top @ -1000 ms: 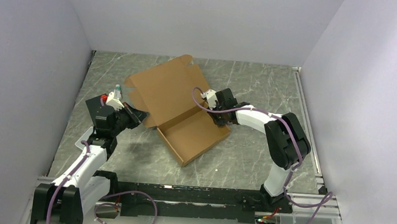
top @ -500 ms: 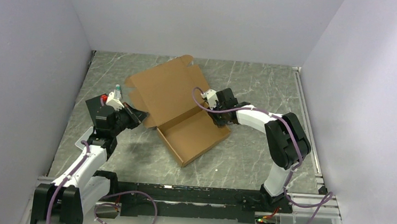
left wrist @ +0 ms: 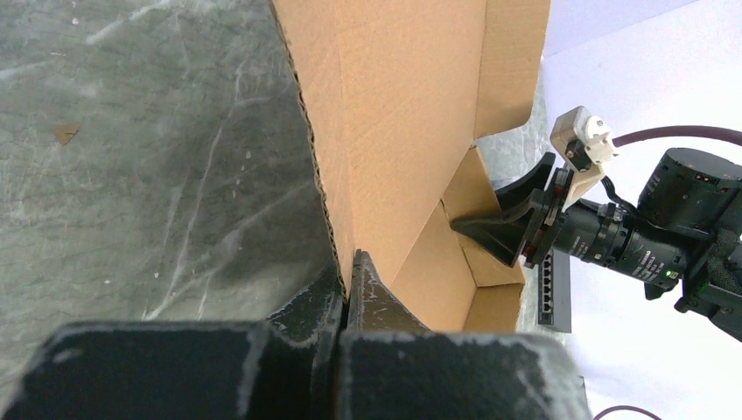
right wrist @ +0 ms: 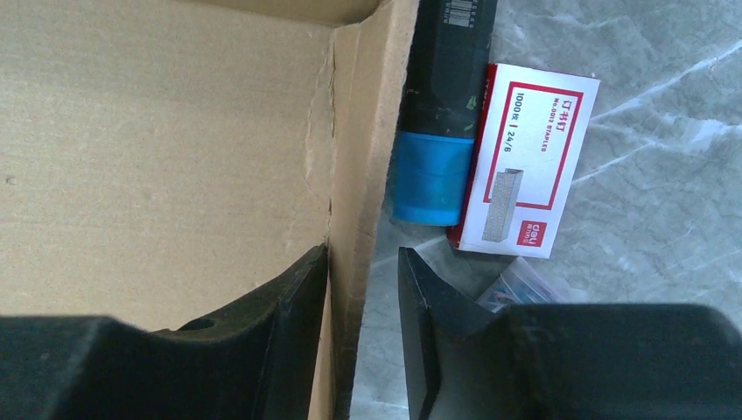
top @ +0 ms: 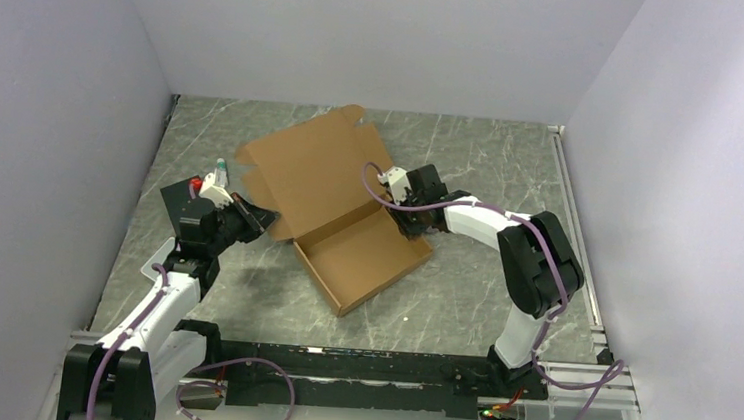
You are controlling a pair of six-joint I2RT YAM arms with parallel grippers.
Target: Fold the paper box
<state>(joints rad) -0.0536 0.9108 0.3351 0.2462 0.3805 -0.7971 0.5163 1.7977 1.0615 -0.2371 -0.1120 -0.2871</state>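
The paper box (top: 333,202) lies at the middle of the top view on the grey marbled tabletop (top: 461,297). Its shallow tray half, walls already raised, points toward the lower middle, and the flat lid panel spreads to the upper left. Corrugated board like this should be light and stiff across its panels, bending readily only along the scored creases. Thin walls and flap edges look like the best places to pinch it, and a hard squeeze may crush or tear them.

The left fingers (left wrist: 376,293) are pressed together on the board's ragged edge at the lower middle of the left wrist view, pinching it. The right fingers (right wrist: 280,302) stand spread astride the tray's side wall, one inside the tray and one outside, with a gap showing beside the outer one, so they grip nothing.

Just outside that wall lie a black cylinder with a blue band (right wrist: 435,131) and a red-and-white staple box (right wrist: 525,166).
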